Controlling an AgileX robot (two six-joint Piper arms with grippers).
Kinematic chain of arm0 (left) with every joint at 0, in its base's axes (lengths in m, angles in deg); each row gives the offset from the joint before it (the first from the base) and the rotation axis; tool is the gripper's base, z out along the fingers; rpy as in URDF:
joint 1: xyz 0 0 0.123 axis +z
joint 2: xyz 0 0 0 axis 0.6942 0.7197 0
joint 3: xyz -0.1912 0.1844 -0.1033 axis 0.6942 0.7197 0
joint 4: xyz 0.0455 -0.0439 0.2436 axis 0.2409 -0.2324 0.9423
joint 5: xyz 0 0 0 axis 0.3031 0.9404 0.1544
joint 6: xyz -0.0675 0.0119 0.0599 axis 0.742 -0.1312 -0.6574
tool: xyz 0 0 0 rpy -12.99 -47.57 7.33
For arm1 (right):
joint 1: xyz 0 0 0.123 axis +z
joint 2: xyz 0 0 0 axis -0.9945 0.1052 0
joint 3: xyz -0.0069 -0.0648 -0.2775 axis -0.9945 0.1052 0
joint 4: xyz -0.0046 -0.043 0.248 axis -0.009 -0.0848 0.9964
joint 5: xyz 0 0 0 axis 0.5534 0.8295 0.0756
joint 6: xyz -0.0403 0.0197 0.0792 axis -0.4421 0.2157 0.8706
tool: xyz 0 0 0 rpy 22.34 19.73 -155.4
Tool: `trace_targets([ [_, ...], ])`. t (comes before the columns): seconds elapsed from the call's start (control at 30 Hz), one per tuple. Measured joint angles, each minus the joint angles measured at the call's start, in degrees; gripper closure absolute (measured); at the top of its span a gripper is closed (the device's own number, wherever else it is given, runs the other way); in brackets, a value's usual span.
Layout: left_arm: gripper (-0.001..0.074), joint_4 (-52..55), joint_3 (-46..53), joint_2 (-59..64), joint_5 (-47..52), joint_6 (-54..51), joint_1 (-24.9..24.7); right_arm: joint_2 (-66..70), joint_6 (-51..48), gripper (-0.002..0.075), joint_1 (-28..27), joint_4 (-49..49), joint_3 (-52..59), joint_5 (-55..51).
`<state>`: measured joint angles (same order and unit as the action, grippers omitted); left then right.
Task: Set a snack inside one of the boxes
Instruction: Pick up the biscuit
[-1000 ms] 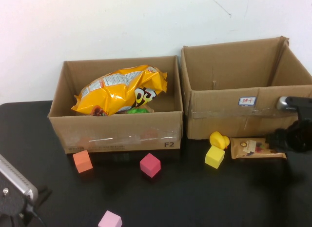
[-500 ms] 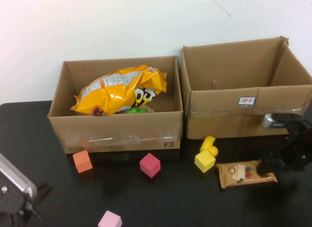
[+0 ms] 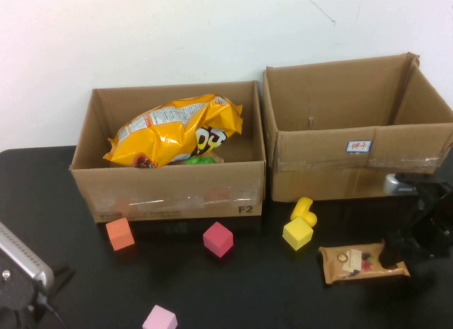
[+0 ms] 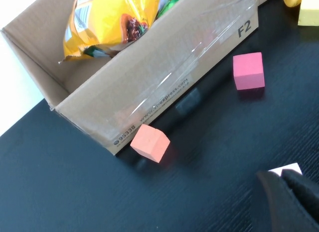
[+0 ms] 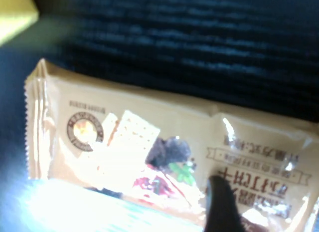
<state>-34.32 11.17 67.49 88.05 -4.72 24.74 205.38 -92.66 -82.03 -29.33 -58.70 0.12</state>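
Black table [image 3: 212,293] carried the parked left gripper [image 4: 291,194] nearest, its fingers seemingly closed on nothing. Farther, the right gripper [image 3: 396,255] touched the brown snack packet [image 3: 357,262]; I could not tell its fingers' state. Behind stood the right box [image 3: 354,170] and left box [image 3: 170,194].

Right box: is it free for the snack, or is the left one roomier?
The right box looks bare inside. The left box is crowded by the chip bag. The right gripper sits at the snack packet; the left gripper hangs high at the front left.
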Motion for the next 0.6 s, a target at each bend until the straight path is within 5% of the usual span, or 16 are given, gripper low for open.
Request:
trace_targets([
  [0.6, 0.0736, 1.0, 0.0, -5.3, 0.0, 0.9, 0.0, -4.8, -8.7, 0.0333, 3.8, 0.8, 0.4, -3.6],
])
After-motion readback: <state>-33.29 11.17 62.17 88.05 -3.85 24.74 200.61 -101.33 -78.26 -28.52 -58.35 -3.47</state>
